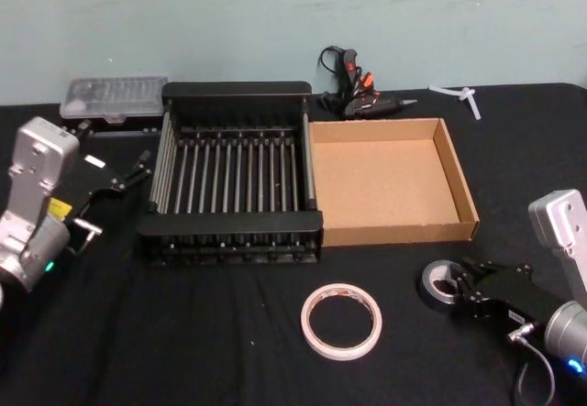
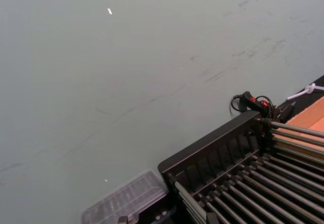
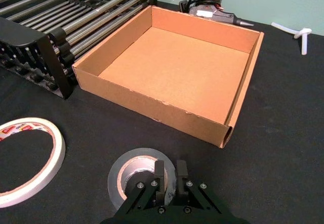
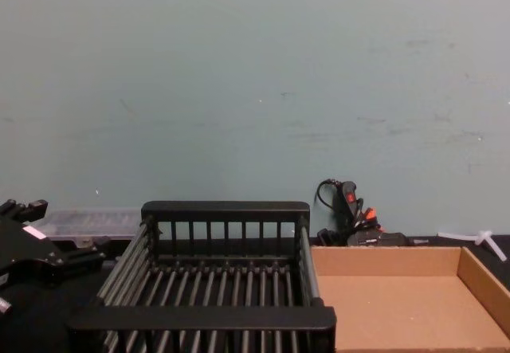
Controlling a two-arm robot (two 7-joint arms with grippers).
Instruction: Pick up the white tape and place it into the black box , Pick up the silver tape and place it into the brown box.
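One roll gripped: right gripper (image 3: pixel 167 179) pinched on silver tape (image 3: pixel 132 170) wall, flat on table, brown box (image 3: pixel 152 105) at twelve o'clock; left gripper (image 1: pixel 138 170) parked, fingers open.

We see our right gripper (image 3: pixel 167 176) pinching the silver tape's (image 3: pixel 132 175) rim, the white tape (image 3: pixel 28 159) beside it, the brown box (image 3: pixel 152 102) beyond.
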